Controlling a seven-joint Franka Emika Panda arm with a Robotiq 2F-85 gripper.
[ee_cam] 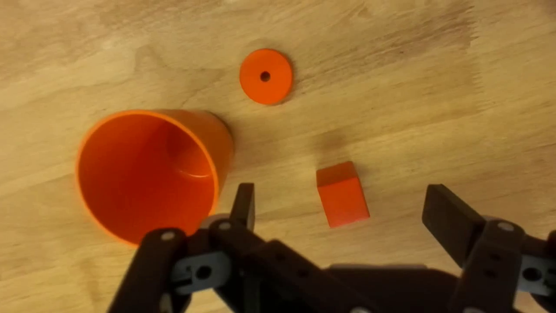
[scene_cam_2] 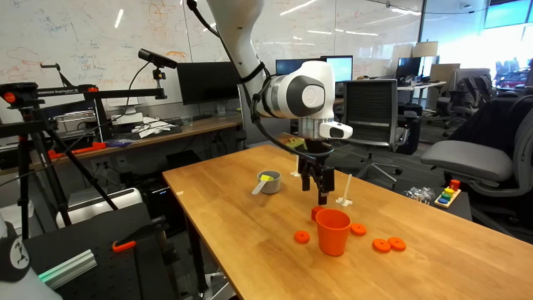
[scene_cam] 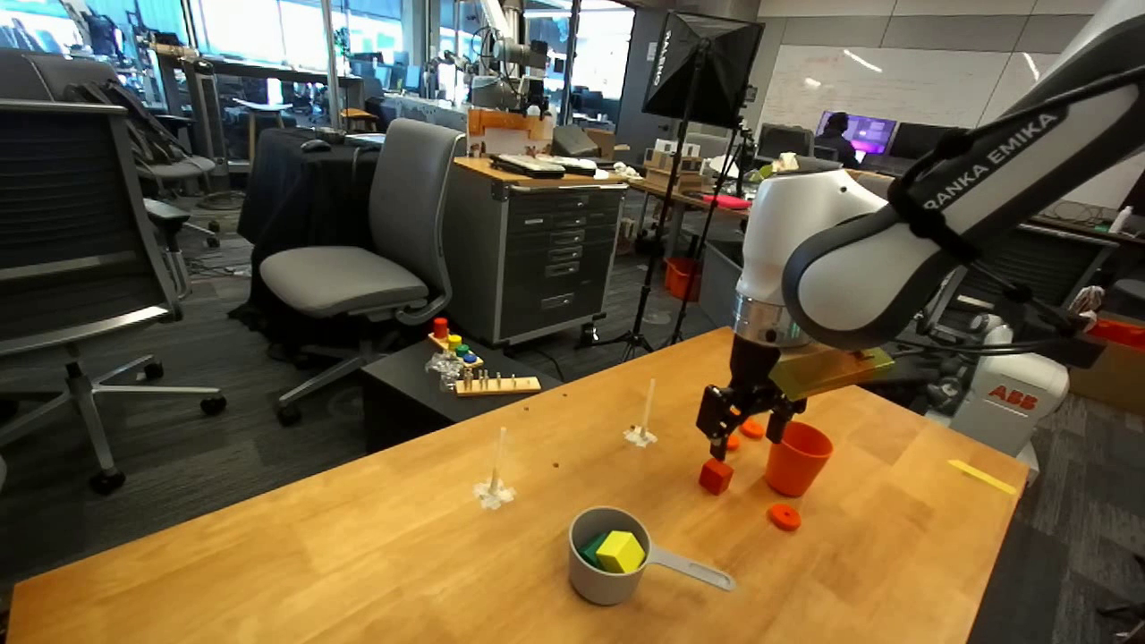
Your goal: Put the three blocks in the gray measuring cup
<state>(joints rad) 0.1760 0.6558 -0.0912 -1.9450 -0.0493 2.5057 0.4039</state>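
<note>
Orange-red block [ee_cam: 343, 200], edges crisp; yellow block [scene_cam: 621, 552], dark green block [scene_cam: 590, 549] inside gray cup [scene_cam: 603, 587]; pincer [ee_cam: 339, 195] spread wide.

The white-and-gray arm [scene_cam: 997, 170] slants down from the upper right in an exterior view to a rounded joint [scene_cam: 854, 286], from which the wrist [scene_cam: 774, 237] hangs close to upright, ringed at its lower end by a metallic collar [scene_cam: 767, 322]. A black cable [scene_cam_2: 255, 116] (tied on with dark straps [scene_cam_2: 252, 73]) follows the arm and curves round below the wrist. Underneath, the black gripper [ee_cam: 343, 211] points down in both exterior views, its two fingers [ee_cam: 454, 226] standing well apart, with a wide gap between them in the wrist view.
</note>
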